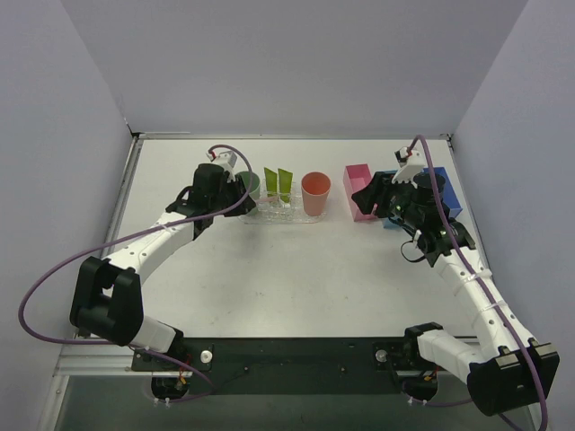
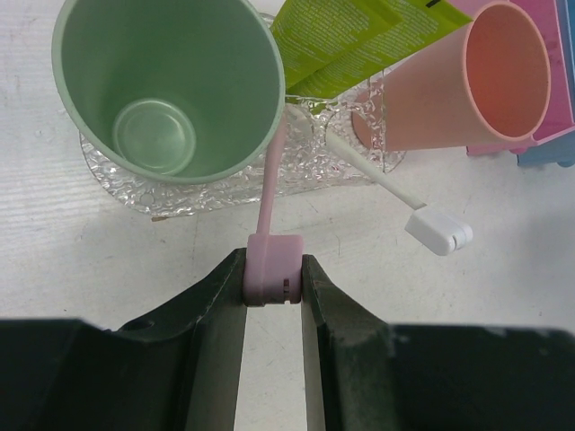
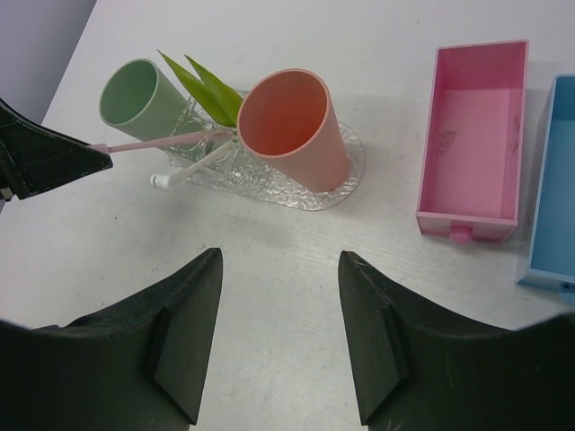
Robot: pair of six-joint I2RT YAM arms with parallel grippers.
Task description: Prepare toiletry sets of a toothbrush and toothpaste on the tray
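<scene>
Left gripper (image 2: 273,283) clamped on pink toothbrush (image 2: 269,184) end block, lower centre of left wrist view. Shaft runs up-frame to tray (image 2: 193,193), between green cup (image 2: 171,85) and lime-green tubes (image 2: 346,40). Right gripper (image 3: 278,337) jaws apart, empty, bottom of its view.

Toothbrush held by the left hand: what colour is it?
Pale pink toothbrush, best seen in left wrist view.

Two cups (image 3: 135,94) (image 3: 292,126), two tubes (image 1: 270,184) (image 1: 285,184), two toothbrushes (image 2: 272,260) (image 2: 437,232), one tray (image 2: 117,184), three bins (image 3: 472,135) (image 3: 552,180).
</scene>
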